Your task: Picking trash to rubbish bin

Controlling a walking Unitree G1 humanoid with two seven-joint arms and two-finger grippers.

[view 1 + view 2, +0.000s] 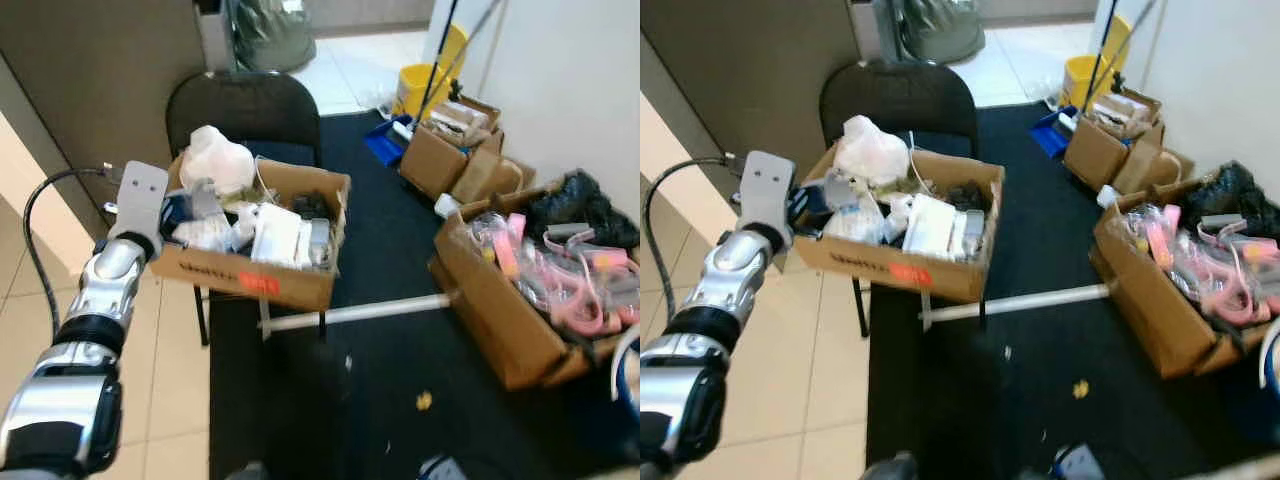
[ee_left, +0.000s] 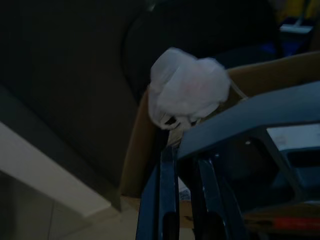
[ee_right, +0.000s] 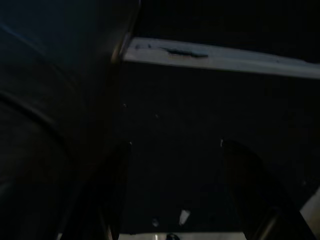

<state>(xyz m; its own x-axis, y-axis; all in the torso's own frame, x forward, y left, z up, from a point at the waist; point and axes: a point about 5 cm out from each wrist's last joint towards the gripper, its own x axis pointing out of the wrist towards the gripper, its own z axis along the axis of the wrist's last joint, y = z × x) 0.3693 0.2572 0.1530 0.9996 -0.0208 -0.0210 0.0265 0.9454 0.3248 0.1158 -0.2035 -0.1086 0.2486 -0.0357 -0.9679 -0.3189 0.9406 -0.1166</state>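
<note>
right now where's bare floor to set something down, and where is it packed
Bare: the black mat between the white pole and the small yellow scrap, and the tiled floor beside the chair. Packed: the cardboard box on the chair and the box of pink items.

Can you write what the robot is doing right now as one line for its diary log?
phase: carrying | left end effector: at cardboard box on chair | nearest: white plastic bag | right arm: idle

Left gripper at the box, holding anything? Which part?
Yes. The left gripper is at the near corner of the cardboard box, below the white bag; it holds a blue-grey item between its fingers. Right arm idle.
</note>
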